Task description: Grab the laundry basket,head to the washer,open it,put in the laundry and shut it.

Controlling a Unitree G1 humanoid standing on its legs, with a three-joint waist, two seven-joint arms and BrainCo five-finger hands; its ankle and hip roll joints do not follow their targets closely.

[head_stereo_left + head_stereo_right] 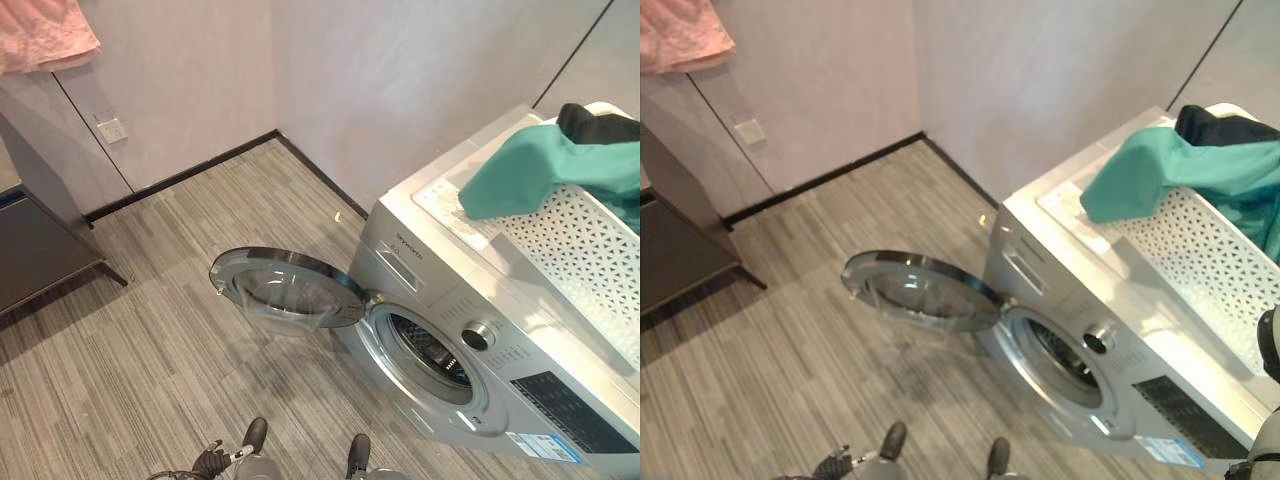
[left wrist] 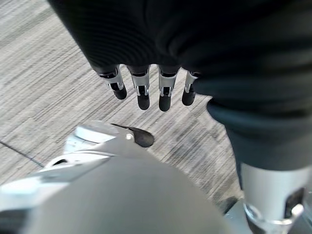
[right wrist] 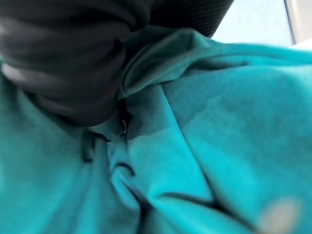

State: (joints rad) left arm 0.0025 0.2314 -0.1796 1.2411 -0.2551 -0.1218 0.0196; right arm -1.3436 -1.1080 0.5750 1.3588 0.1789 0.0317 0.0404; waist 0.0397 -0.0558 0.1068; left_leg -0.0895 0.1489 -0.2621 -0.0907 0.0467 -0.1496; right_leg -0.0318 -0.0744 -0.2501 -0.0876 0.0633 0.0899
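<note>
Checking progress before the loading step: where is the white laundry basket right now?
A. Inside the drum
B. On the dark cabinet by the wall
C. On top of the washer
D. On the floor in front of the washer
C: the white laundry basket sits on top of the washer, teal cloth draped over its rim, and the washer door is open.

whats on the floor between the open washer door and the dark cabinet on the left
Nothing: in the left eye view, bare striped floor runs from the washer door to the dark cabinet.

Pale walls (image 1: 380, 70), striped grey floor (image 1: 150, 330), black skirting (image 1: 180, 178)
</note>
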